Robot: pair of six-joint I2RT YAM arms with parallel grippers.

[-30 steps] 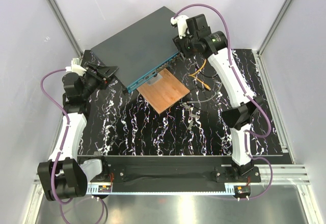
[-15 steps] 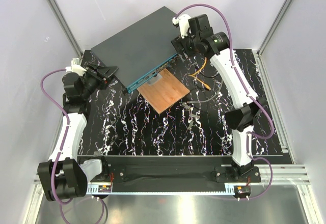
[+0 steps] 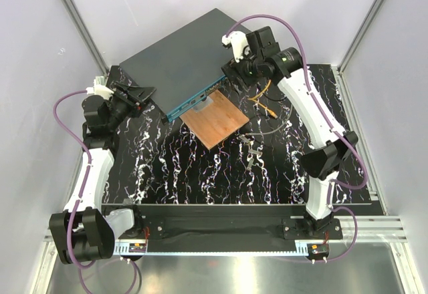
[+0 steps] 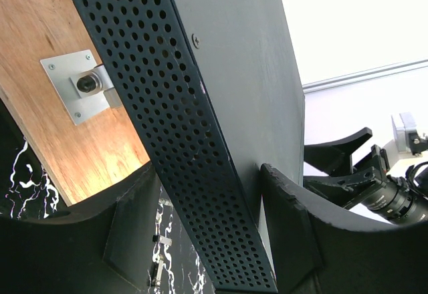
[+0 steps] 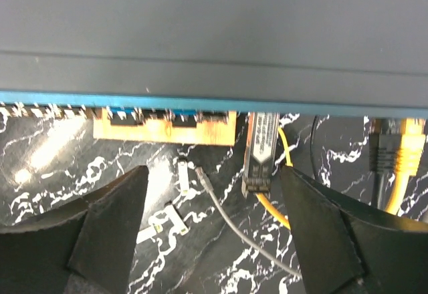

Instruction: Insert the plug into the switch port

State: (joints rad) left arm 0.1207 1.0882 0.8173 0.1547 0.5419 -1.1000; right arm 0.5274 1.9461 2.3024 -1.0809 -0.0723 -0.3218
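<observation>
1. The right gripper [image 5: 212, 174] hangs over the right end of the network switch [image 3: 180, 60], a wide, flat, dark grey box. Its two dark fingers are spread wide and hold nothing.
2. Between those fingers, touching neither, sits the plug [image 5: 263, 150], a slim dark connector. Its head is tucked under the box's top edge at the teal front face [image 3: 197, 98]. A separate yellow cable [image 5: 274, 208] lies beneath it on the black marbled table [image 3: 200, 174].
3. The switch port itself is hidden by the box's overhang. It lies near the right end of the teal face, just right of the copper-brown plate [image 5: 164, 128].
4. Judged from this, the plug looks pushed in, and the step in hand is letting go after insertion.
5. The next move calls for a straight retreat of the open fingers. They must not snag the yellow cable, the thin grey wire [image 5: 231, 224] or the yellow connector [image 5: 394, 143] further right.
6. Whether the plug is fully home cannot be told, so a check of the seating would be wise.
7. The left gripper [image 4: 207, 174] straddles the switch's left corner, with one finger by the perforated side and one on top. Whether it presses the box cannot be told.
8. The plug bears a pale label, but its print is too small to read. No brand or other writing is legible.
</observation>
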